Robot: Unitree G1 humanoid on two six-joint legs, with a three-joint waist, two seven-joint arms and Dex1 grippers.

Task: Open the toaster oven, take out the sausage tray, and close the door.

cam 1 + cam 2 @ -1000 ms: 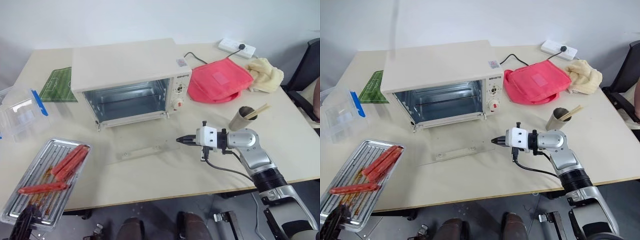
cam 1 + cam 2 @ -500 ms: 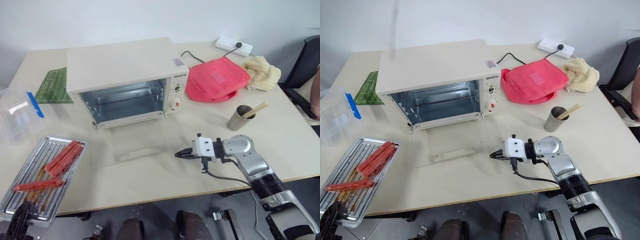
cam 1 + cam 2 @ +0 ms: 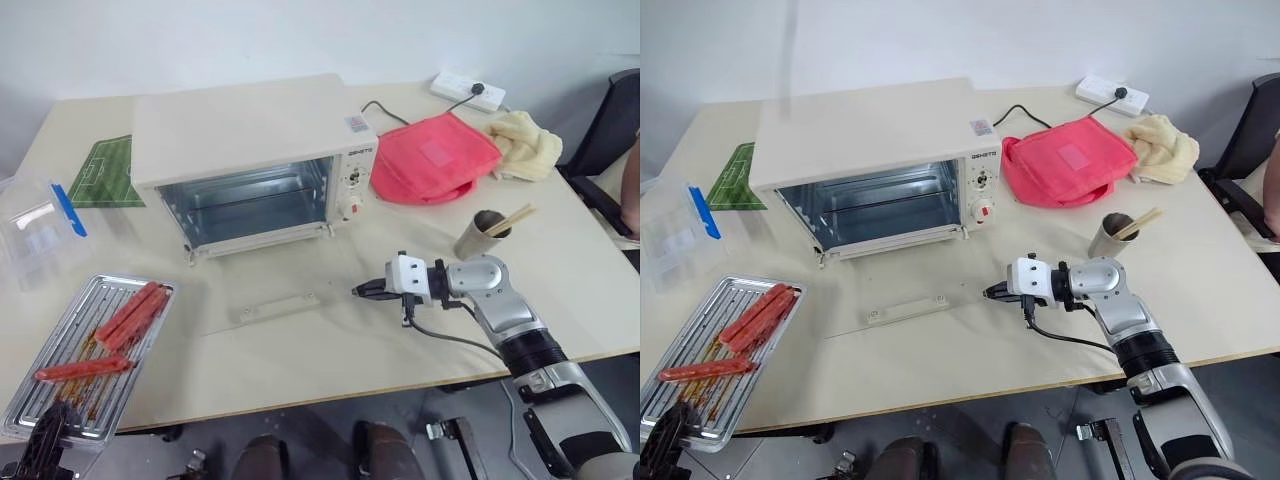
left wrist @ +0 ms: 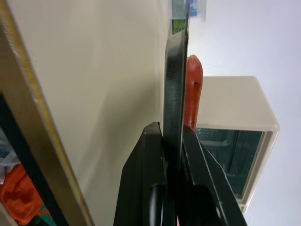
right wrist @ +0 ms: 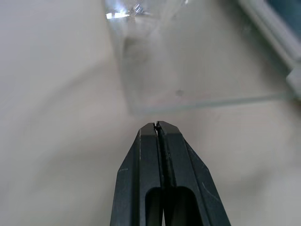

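Right gripper (image 3: 987, 293): fingers pressed together on nothing, poised low over the table in front of the toaster oven, tips aimed at the right-hand edge of the door, just short of the glass.
Left gripper (image 4: 171, 136): clamped on the near rim of the sausage tray, at the table's near left corner, well to the left of the toaster oven's front.
Sausage tray (image 3: 60, 385): held just above the table, in front of and to the left of the toaster oven; ridged metal, brown grease stains; three red sausages (image 3: 130, 315) on it, two side by side toward the toaster oven, one apart nearer the held rim.
Door (image 3: 300, 285): swung fully down, clear glass lying flat on the table in front of the toaster oven, cream bar handle along its outer part.
Toaster oven (image 3: 865, 135): upright mid-table, cavity open and bare, knobs on its right panel.
Table (image 3: 330, 350): pale cream top.
Clear box (image 3: 35, 230): blue clip, left of the toaster oven.
Green mat (image 3: 100, 172): football-pitch print, left of the toaster oven, behind the clear box.
Red pouch (image 3: 1068, 160): right of the toaster oven.
Yellow towel (image 3: 1160, 145): farther right of the toaster oven, touching the red pouch.
Metal cup (image 3: 1110, 236): chopsticks inside, right of the toaster oven, in front of the red pouch.
Power strip (image 3: 1110, 95): behind the red pouch, black cord toward the toaster oven.
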